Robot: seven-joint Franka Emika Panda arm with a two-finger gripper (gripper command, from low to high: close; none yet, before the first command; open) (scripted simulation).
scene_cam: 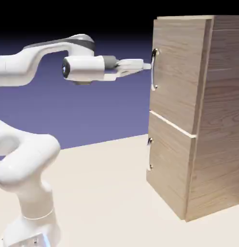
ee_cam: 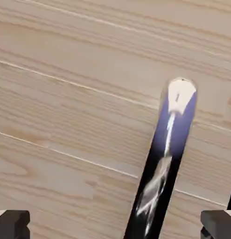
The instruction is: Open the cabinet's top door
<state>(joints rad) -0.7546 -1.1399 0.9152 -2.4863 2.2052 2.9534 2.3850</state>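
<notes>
Cabinet first: it stands on the pale surface at the right of the exterior view, a tall light-brown wood-grain box with two doors stacked on the face turned toward the arm. I see the top door sitting flush with the front, a thin seam dividing it from the shorter door below. Its long handle, a curved silver bar, runs vertically near the door's edge on the arm's side, and the lower door carries a smaller handle in line beneath it.

My arm reaches level across from the left, well above the surface, with the fingers pointing straight at the top door, about halfway up the bar. From this side their tips look to be right at the bar; I cannot tell whether they touch it.

Through the hand view, wood grain fills almost everything. The bar crosses it as a shiny dark strip, rising from the bottom edge to a rounded bright end right of centre. Both grey fingertips sit far apart in the bottom corners, so the fingers are spread wide and clasp nothing; the bar lies between them, nearer the right one.
</notes>
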